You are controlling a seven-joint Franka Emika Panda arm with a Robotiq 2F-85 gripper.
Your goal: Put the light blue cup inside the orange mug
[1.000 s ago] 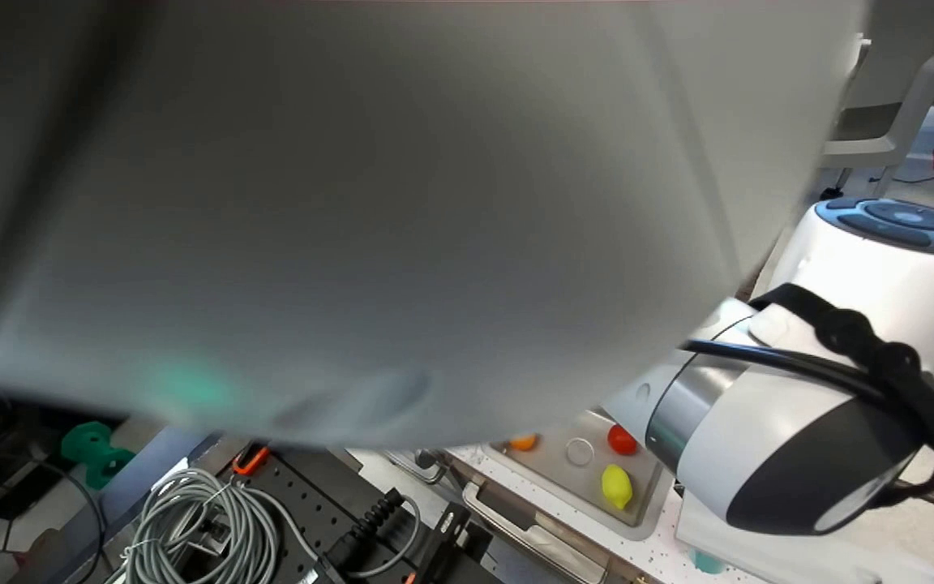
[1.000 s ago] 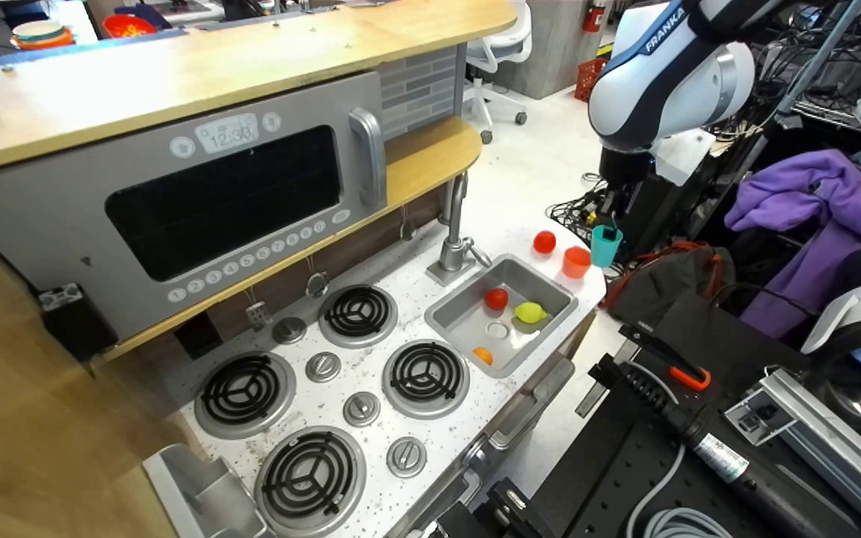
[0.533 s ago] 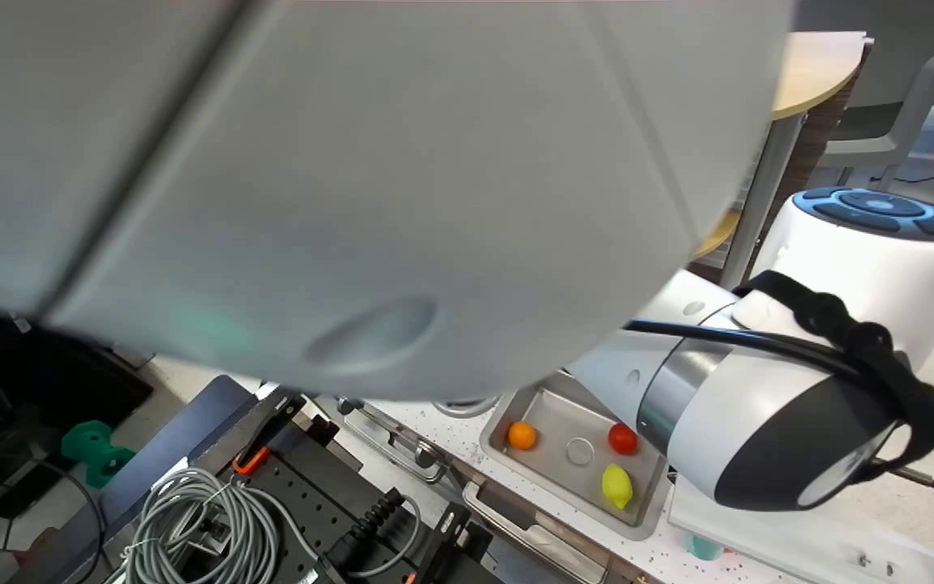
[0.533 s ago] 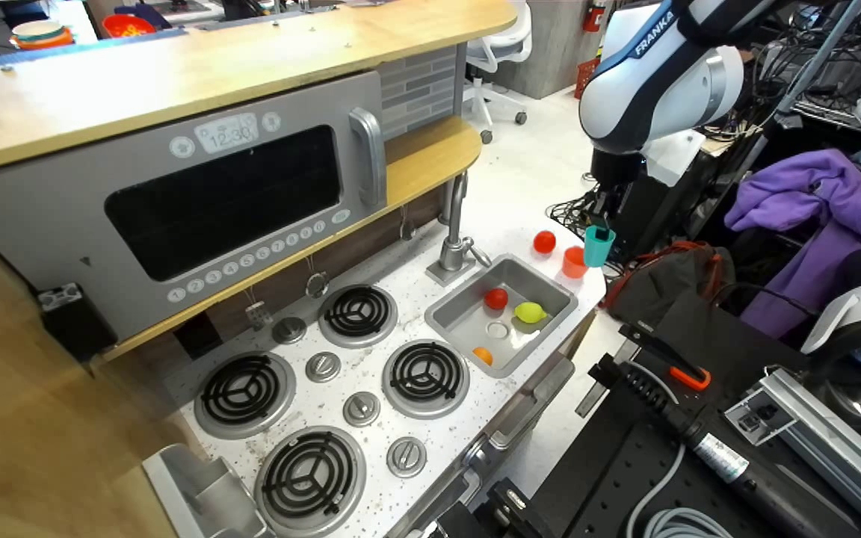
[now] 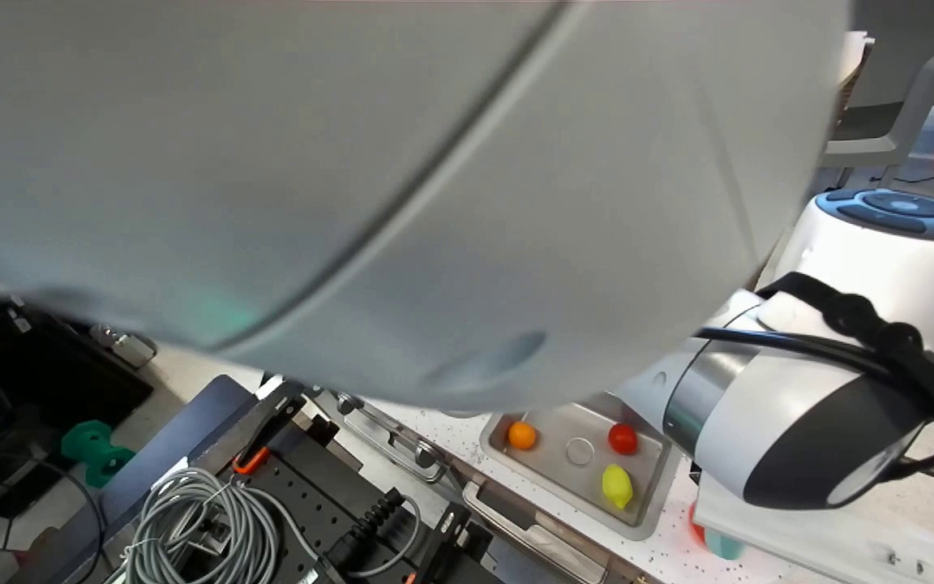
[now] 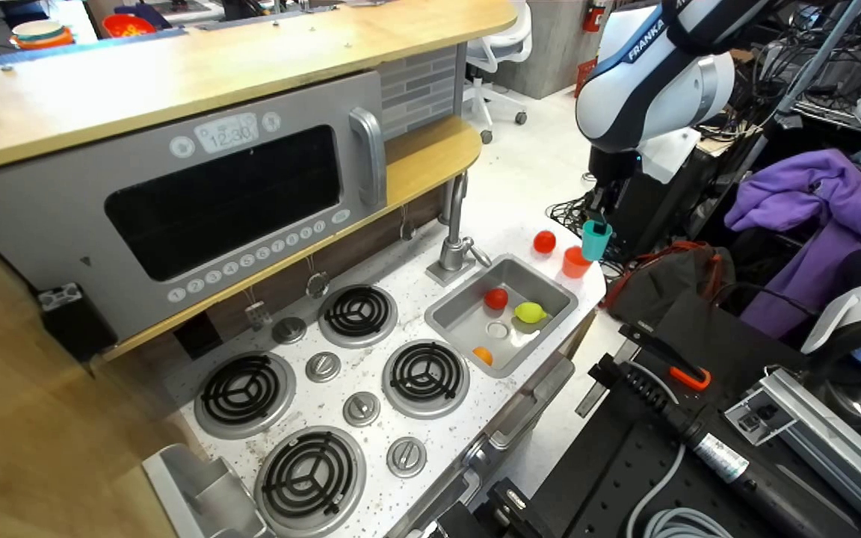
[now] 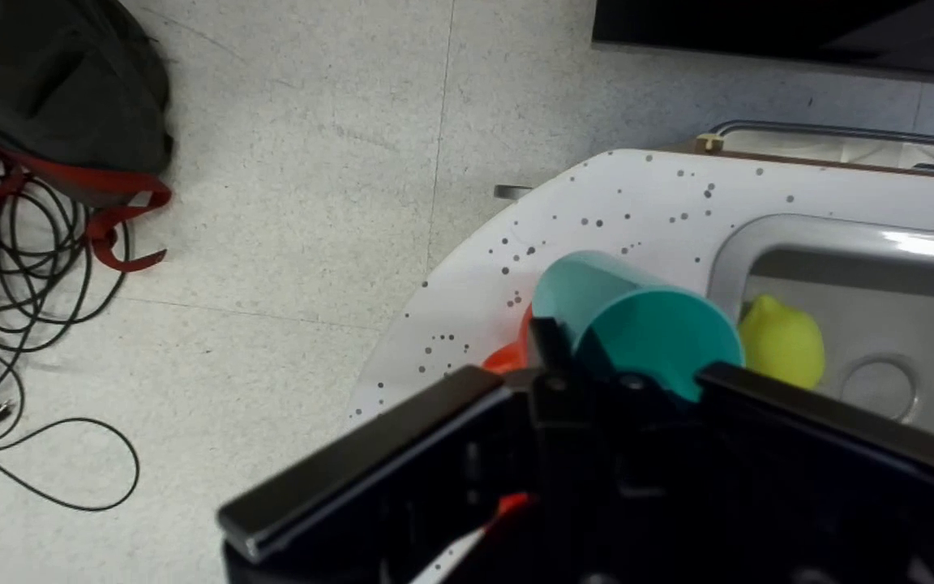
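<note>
The light blue cup (image 6: 596, 246) is grasped by its wall in the end effector (image 6: 599, 226) and is held mouth upward, past the end of the sink (image 6: 464, 323) that lies away from the burners (image 6: 425, 377), above the counter (image 6: 360, 369). The orange mug (image 6: 574, 264) is set on the counter just beside that same end of the sink. Off the same end of the sink, but toward its faucet (image 6: 453, 256) side, a round red piece (image 6: 544, 241) is seen on the counter, apart from the mug. Within the sink, a red toy (image 6: 496, 299) and a yellow lemon (image 6: 530, 312) are found toward the mug's end, and a small orange ball (image 6: 483, 356) toward the burners' end.

In the wrist view the mug is largely masked by the cup and the end effector; the cup is held outside it, and whether the two are touching cannot be told. In an exterior view most of the scene is covered by a large pale surface (image 5: 402, 203), one corner of the sink is hidden by the arm (image 5: 759, 438), and the cup and mug are partly hidden behind a white panel (image 5: 824, 531). Beyond the sink's mug end, a grey backpack (image 7: 53, 97) with red trim is seen on the floor (image 7: 313, 227).
</note>
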